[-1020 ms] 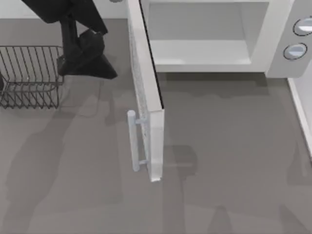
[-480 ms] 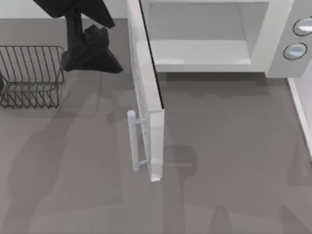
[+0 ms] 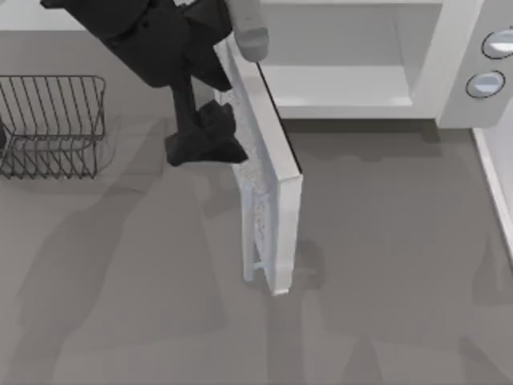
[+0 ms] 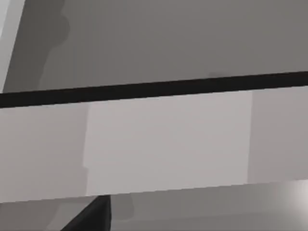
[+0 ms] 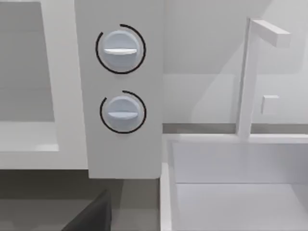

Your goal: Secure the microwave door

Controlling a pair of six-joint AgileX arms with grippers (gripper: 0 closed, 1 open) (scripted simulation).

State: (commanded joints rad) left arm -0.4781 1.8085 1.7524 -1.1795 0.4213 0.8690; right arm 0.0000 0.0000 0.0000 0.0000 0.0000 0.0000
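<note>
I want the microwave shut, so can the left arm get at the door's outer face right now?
Probably yes. The left gripper already sits against the outer face of the microwave door, and nothing lies between them. The wire rack stands well off to the left.

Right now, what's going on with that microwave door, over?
Left hand against the outer face of the microwave door, pushing. Door still wide open, cavity exposed. Right arm parked near the knobs. Nothing in the door's swing path.

The door point(image 3: 276, 172) is white with a speckled grey window and a dark inner edge. The oven point(image 3: 449, 64) is white, its two knobs point(image 5: 120, 79) pale blue-grey, ringed black. The rack point(image 3: 48, 124) at nine o'clock is dark wire; the surface point(image 3: 385, 265) is plain grey.
</note>
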